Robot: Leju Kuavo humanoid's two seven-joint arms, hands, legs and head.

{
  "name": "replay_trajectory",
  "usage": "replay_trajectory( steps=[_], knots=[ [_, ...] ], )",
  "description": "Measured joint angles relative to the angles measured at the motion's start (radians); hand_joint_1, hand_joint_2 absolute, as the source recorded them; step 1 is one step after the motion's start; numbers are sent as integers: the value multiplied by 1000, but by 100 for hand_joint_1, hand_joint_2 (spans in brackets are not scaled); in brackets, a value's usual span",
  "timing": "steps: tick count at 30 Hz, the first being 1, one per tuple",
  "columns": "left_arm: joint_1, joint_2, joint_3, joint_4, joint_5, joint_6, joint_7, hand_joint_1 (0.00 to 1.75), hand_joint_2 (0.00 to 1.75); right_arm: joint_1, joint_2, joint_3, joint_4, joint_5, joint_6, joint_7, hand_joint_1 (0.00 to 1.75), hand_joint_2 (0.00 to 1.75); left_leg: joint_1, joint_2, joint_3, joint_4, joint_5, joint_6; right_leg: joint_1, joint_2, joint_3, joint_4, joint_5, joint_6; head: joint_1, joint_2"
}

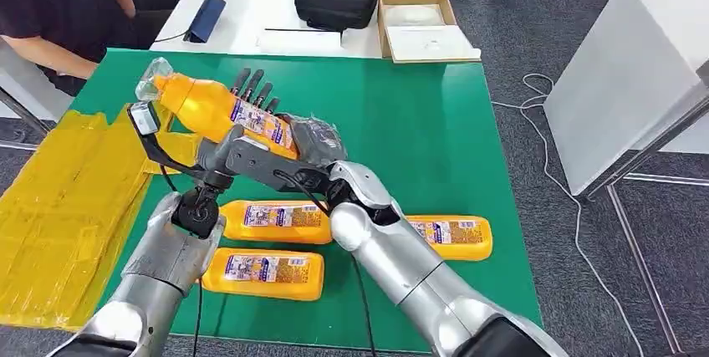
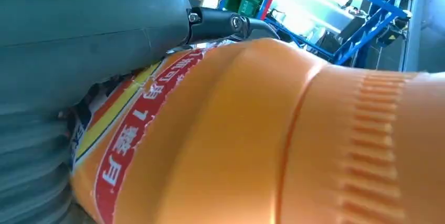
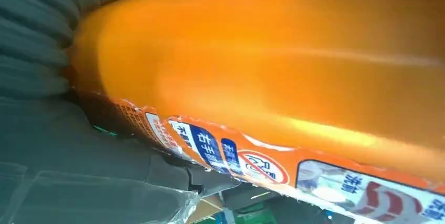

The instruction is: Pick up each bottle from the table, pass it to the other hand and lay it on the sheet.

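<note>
Bare green table (image 1: 401, 114) beyond; three lying bottles (image 1: 276, 216) crowd the near edge.

Held orange bottle (image 2: 273, 140) label: red band of Chinese characters, a "1", round red prohibition sign (image 3: 262, 167)

The lifted bottle (image 1: 219, 110) hides part of both hands' fingers (image 1: 253, 87).

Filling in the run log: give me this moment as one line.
phase: handover | held bottle: off table, tilted | right hand: grips it | left hand: open | table bottles: three lying | yellow sheet: bare
</note>
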Motion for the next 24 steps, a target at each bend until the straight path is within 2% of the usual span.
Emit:
replay_trajectory(
  steps=[1,2,3,4,6,9,14,24],
  knots=[
    [0,0,0,0,0,0,0,2,175,0,0,0,0,0,0,0,161,175,0,0,0,0,0,0,0,0,0,0,0,0,0,0],
    [0,0,0,0,1,0,0,147,175,0,0,0,-2,0,0,0,159,175,0,0,0,0,0,0,0,0,0,0,0,0,0,0],
    [0,0,0,0,2,0,0,175,175,1,0,-1,-3,1,0,0,159,175,0,0,0,0,0,0,0,0,0,0,0,0,0,0],
    [0,0,0,0,2,0,1,175,175,2,0,-1,-3,2,0,0,155,175,0,0,0,0,0,0,0,0,0,0,0,0,0,0],
    [0,0,-1,0,6,0,2,175,175,5,0,-4,-3,14,0,0,162,175,0,0,0,0,0,0,0,0,0,0,0,0,0,0],
    [2,0,-1,0,13,0,5,175,175,16,1,-16,-9,37,2,-2,161,175,0,0,0,0,0,0,0,0,0,0,0,0,0,0],
    [9,0,-2,0,24,-2,6,175,175,32,1,-25,-14,53,3,-8,173,175,0,0,0,0,0,0,0,0,0,0,0,0,0,0],
    [40,2,-1,0,65,-36,-4,175,175,61,-5,-27,-14,74,3,-37,173,175,0,0,0,0,0,0,0,0,0,0,0,0,0,0]
  ],
)
